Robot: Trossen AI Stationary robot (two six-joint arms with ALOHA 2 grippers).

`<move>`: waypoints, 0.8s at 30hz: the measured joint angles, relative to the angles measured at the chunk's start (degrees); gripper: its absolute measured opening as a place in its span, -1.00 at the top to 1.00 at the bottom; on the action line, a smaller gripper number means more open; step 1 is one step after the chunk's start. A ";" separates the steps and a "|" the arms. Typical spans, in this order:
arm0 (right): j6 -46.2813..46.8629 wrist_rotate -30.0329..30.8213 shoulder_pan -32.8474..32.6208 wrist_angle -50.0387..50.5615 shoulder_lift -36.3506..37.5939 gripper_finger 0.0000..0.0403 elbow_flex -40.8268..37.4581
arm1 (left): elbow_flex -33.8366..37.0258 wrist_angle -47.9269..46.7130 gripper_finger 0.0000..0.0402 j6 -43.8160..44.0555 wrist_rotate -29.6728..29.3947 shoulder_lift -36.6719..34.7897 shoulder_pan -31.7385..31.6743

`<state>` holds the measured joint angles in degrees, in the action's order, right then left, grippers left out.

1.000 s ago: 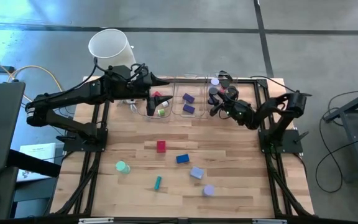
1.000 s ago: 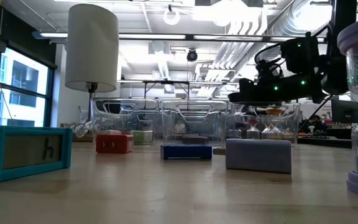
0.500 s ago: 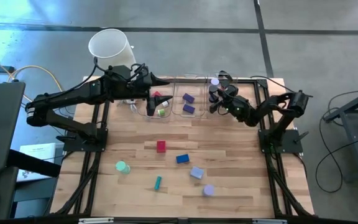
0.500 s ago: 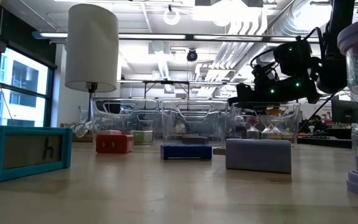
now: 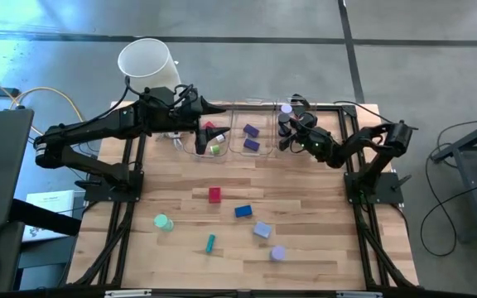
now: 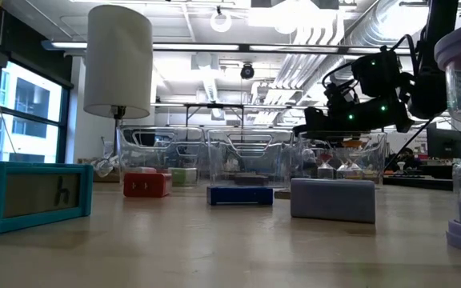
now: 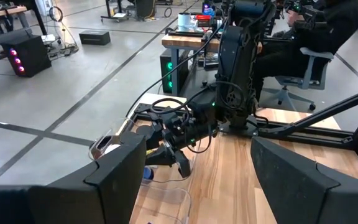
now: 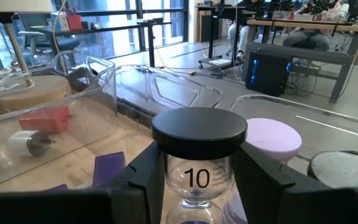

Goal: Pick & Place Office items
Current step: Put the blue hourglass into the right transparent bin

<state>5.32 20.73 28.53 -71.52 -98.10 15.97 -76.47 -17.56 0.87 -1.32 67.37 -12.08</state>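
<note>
Seen past the right claw's own fingers (image 8: 135,180), a black-capped hourglass timer (image 8: 197,158) stood upright, pinched between them, its glass marked with a ten. So the piece was already in the right claw (image 5: 289,132) and nowhere else; what mattered next was what lay under and ahead of it. In the high view that claw hung over the rightmost clear bin (image 5: 292,128) at the far edge of the table (image 5: 305,240), with a lavender-capped timer (image 8: 272,138) and a grey-capped one (image 8: 344,169) just beyond the held piece (they looked to be resting in that same bin, though the walls were hard to trace). The timer's long axis ran vertical, so I judged a straight lowering would suit it better than any tilt.

Across the bins, the left claw (image 5: 222,108) hovered over the leftmost bin (image 5: 209,141) with its fingers spread and nothing between them. It waited there, well apart from the right claw.

On the near half of the table loose pieces remained: a red block (image 5: 214,194), a blue block (image 5: 243,211), a lavender block (image 5: 262,229), a green roll (image 5: 163,222), a teal stick (image 5: 210,242) and a lavender roll (image 5: 277,253). The left arm looked the nearer to the green roll.
</note>
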 joint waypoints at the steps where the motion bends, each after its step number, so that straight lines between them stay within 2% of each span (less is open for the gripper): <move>1: 0.00 -0.10 0.00 0.11 0.00 0.29 0.00 | 0.00 0.01 -0.41 0.00 0.00 0.00 0.00; 9: -0.37 -2.10 -0.20 0.67 -0.02 0.09 0.00 | 0.00 0.01 -0.41 0.00 0.00 0.00 -0.01; 16: -0.68 -2.72 -0.23 0.69 -0.04 0.24 -0.02 | 0.00 0.02 -0.41 -0.01 0.00 0.00 0.00; 24: -0.85 -2.71 -0.28 0.31 -0.12 0.29 -0.10 | 0.00 0.02 -0.41 0.02 0.00 0.00 -0.02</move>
<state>4.47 18.02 28.25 -71.21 -98.22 15.87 -76.47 -17.54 0.89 -1.32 67.37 -12.10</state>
